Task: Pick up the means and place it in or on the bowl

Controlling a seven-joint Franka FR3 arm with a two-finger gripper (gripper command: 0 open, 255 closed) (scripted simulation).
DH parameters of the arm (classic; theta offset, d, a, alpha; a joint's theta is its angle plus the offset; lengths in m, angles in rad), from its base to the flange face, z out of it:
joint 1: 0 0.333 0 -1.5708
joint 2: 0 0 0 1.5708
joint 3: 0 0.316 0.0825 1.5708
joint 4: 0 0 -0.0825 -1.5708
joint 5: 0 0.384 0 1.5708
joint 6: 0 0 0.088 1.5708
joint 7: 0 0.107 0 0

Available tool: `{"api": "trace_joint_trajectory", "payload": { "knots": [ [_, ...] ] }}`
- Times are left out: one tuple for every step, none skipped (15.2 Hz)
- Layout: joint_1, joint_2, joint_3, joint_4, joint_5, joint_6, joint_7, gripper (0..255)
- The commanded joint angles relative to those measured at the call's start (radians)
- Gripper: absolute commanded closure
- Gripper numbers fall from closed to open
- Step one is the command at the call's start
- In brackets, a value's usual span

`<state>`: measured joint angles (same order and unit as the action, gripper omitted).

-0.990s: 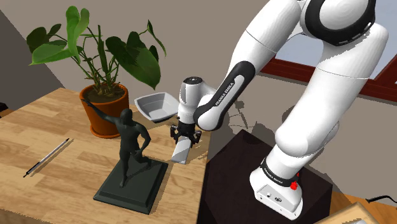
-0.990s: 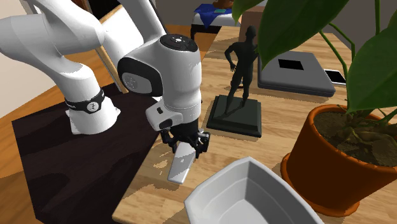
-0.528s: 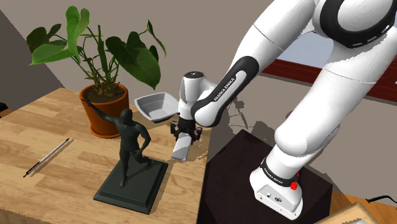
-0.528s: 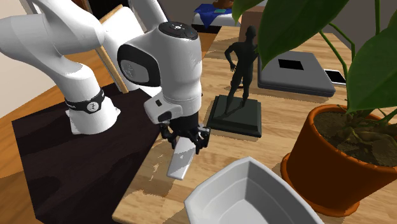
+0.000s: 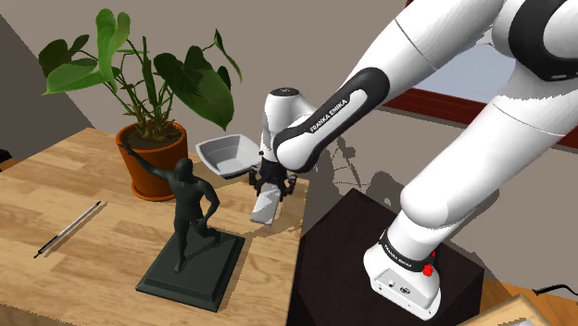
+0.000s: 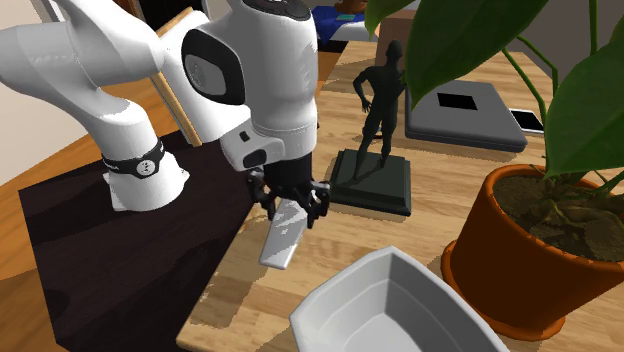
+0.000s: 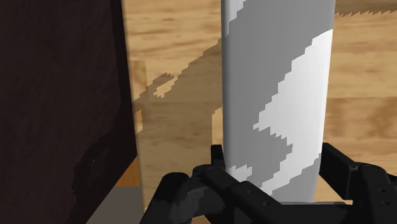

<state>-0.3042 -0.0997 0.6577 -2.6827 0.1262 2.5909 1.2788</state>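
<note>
A flat grey-white slab, shaped like a phone or remote (image 5: 265,205) (image 6: 281,235) (image 7: 277,95), hangs upright above the wooden table, clasped at its upper end by my black gripper (image 5: 270,180) (image 6: 291,204) (image 7: 273,191), which is shut on it. The white bowl (image 5: 227,153) (image 6: 385,305) stands on the table just beyond it, toward the shoulder view's left, beside the plant pot. The slab's lower end hangs clear of the tabletop, over the table edge nearest the stand.
A dark statue on a square base (image 5: 192,236) (image 6: 377,130) stands close by. A potted plant in an orange pot (image 5: 153,153) (image 6: 545,235) sits behind the bowl. A pen (image 5: 67,229) lies at the shoulder view's left. The dark stand (image 5: 370,269) borders the table.
The arm has risen and carried the slab higher and a little toward the bowl. The grip is unchanged.
</note>
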Motion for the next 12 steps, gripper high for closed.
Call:
{"api": "trace_joint_trajectory", "payload": {
  "knots": [
    [0.01, -0.038, -0.006, 0.003, 0.036, -0.036, -0.025, 255],
    [0.015, -0.055, -0.009, 0.006, 0.049, -0.054, -0.035, 255],
    [0.02, -0.071, -0.014, 0.009, 0.061, -0.072, -0.044, 255],
    [0.024, -0.088, -0.018, 0.012, 0.071, -0.09, -0.052, 255],
    [0.028, -0.103, -0.022, 0.016, 0.081, -0.108, -0.059, 255],
    [0.032, -0.119, -0.027, 0.019, 0.089, -0.126, -0.066, 255],
    [0.036, -0.134, -0.031, 0.023, 0.097, -0.144, -0.072, 255],
    [0.039, -0.148, -0.036, 0.028, 0.104, -0.161, -0.077, 255],
    [0.043, -0.162, -0.04, 0.032, 0.11, -0.179, -0.082, 255],
    [0.046, -0.176, -0.045, 0.037, 0.115, -0.197, -0.086, 255],
    [0.049, -0.189, -0.05, 0.042, 0.12, -0.214, -0.09, 255],
    [0.052, -0.202, -0.054, 0.047, 0.124, -0.232, -0.094, 255]
  ]
}}
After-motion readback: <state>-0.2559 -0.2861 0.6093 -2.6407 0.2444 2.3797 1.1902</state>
